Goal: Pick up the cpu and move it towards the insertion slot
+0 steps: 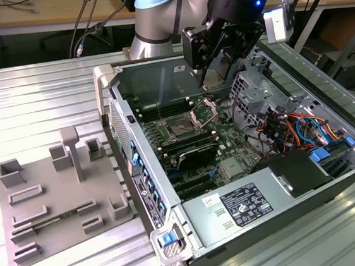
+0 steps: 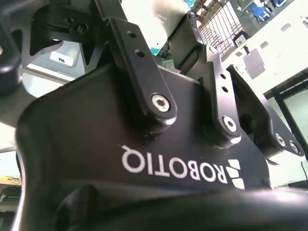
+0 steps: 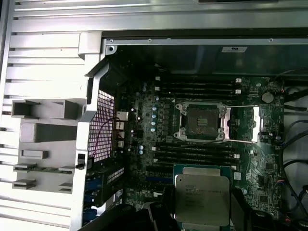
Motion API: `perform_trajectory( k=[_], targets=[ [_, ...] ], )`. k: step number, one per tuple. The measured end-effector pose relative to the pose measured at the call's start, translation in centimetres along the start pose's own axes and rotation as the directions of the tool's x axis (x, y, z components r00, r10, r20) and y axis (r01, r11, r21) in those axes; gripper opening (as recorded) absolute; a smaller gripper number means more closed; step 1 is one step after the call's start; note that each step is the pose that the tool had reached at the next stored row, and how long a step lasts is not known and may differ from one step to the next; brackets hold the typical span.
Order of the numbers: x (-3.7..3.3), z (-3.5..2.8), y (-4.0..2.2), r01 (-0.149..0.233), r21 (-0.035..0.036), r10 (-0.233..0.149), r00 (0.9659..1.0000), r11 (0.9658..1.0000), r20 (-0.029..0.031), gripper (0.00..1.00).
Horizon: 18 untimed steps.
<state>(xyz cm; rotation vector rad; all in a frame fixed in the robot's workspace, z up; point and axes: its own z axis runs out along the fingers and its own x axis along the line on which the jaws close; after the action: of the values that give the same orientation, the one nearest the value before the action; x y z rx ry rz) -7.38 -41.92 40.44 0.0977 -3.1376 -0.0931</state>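
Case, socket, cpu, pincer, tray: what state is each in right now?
Case: side panel off, board exposed.
Socket: bracket swung open, seat bare.
Cpu: held in the pincer, silver top up, above the board and short of the socket.
Pincer: shut on the cpu.
Tray: on the table beside the case.

arm (image 1: 159,14) – bent, reaching downward | tool (image 1: 215,72) – fingers (image 3: 239,207) closed on a chip

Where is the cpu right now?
In the first wrist view the cpu sits between the tool's fingers, held above the green board, apart from the open insertion slot.
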Motion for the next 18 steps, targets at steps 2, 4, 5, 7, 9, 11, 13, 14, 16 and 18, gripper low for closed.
perform_trajectory(
  k=[2,4,5,7,9,11,13,14,16,18],
  targets=[
    [-0.22,0.00,-0.01,0.000,0.0000,0.000,1.0000,1.0000,0.0000,0.55],
    [-0.54,0.00,-0.03,0.000,0.0000,0.000,1.0000,1.0000,0.0000,0.55],
    [-0.63,0.00,-0.04,0.000,0.0000,0.000,1.0000,1.0000,-0.0001,0.55],
    [-0.94,0.00,-0.06,0.000,0.0000,0.000,1.0000,1.0000,0.0000,0.55],
    [-1.17,0.00,-0.07,0.000,-0.0001,0.000,1.0000,1.0000,0.0000,0.55],
    [-1.40,-0.01,-0.09,0.000,0.0000,0.000,1.0000,1.0000,0.0000,0.55],
    [-1.55,-0.01,-0.09,0.000,0.0000,0.000,1.0000,1.0000,-0.0001,0.55],
    [-1.63,-0.01,-0.10,0.000,0.0000,0.000,1.0000,1.0000,0.0000,0.55],
    [-1.84,-0.01,-0.11,0.000,0.0000,0.000,1.0000,1.0000,0.0000,0.55],
    [-1.97,-0.01,-0.12,0.000,0.0000,0.000,1.0000,1.0000,0.0000,0.55]
  ],
)
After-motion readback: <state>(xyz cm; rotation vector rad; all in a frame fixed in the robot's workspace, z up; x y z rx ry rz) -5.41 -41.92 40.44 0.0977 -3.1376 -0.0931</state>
